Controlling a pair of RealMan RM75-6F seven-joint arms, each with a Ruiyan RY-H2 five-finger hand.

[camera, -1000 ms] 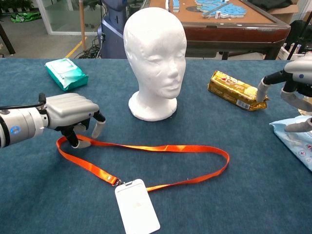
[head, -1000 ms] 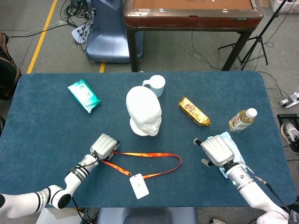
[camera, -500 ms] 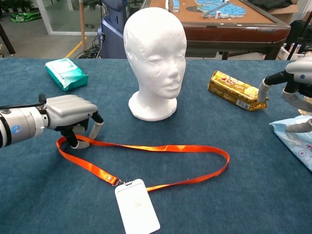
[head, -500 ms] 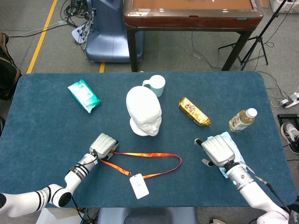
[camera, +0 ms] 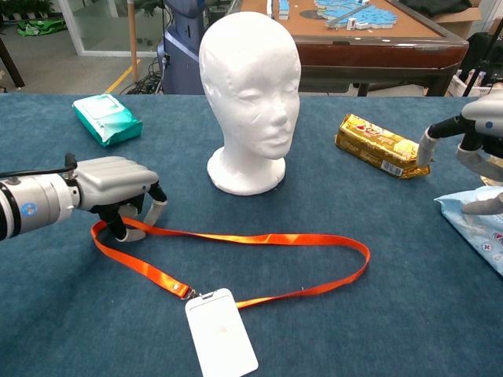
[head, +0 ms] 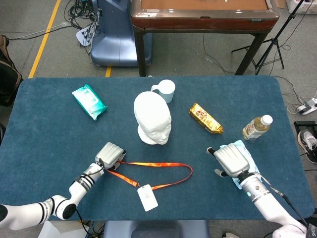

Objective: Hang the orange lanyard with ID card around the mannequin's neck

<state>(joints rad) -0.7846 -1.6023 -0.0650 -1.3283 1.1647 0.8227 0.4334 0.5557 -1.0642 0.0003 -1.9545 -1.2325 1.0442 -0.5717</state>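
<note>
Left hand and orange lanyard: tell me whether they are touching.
Touching. In the chest view the left hand has its fingertips down on the end loop of the orange lanyard, the strap passing between them on the table.

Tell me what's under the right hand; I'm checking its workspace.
A light-blue packet lies under the right hand, sticking out on its far side. The hand hides most of it, and whether they touch cannot be told.

Grey floor w/ yellow line, cables, brown-topped table behind.
</note>
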